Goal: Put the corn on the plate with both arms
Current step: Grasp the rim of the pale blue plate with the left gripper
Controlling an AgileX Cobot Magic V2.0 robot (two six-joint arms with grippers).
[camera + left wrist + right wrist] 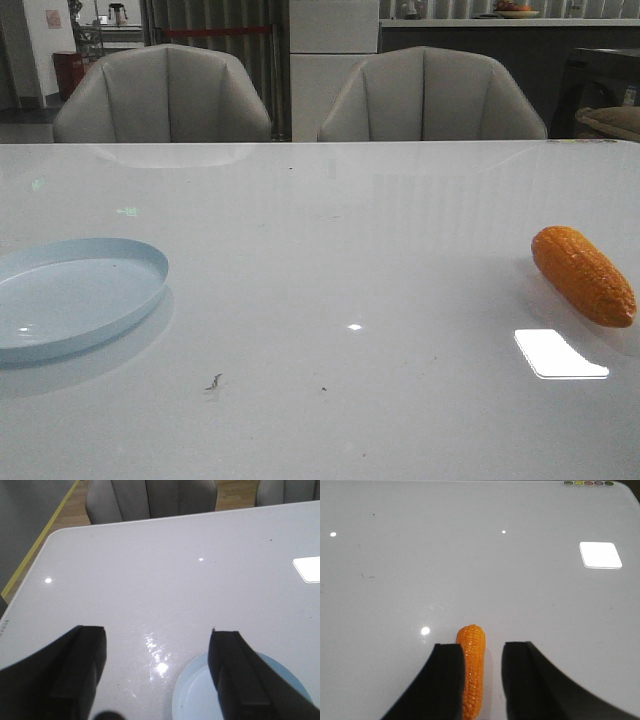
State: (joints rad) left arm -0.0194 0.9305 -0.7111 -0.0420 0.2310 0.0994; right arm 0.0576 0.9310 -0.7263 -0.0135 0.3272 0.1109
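The plate (75, 295) is sitting on the white table (330, 250) at about 9 o'clock in the front view, close to the left edge. It is round, flat and pale blue, with a low rim, and it is lying empty. In the left wrist view, the left gripper (157, 675) is hanging over the table with its two dark fingers (75, 670) spread wide apart, and nothing is between them. Part of the plate is peeking out beside one finger. The corn (583, 274) is lying far away at about 3 o'clock in the front view, well apart from the plate. It is orange, bumpy with rows of little kernels, and fat and rounded. Its long side is running from 10 o'clock to 4 o'clock in that view. A bright square of light is shining on the table just beside it. In the right wrist view, the right gripper (479, 680) is hanging high above the table with its fingers (447, 680) apart. The corn is lying on the table well below them, partly hidden behind the left finger, touching neither.
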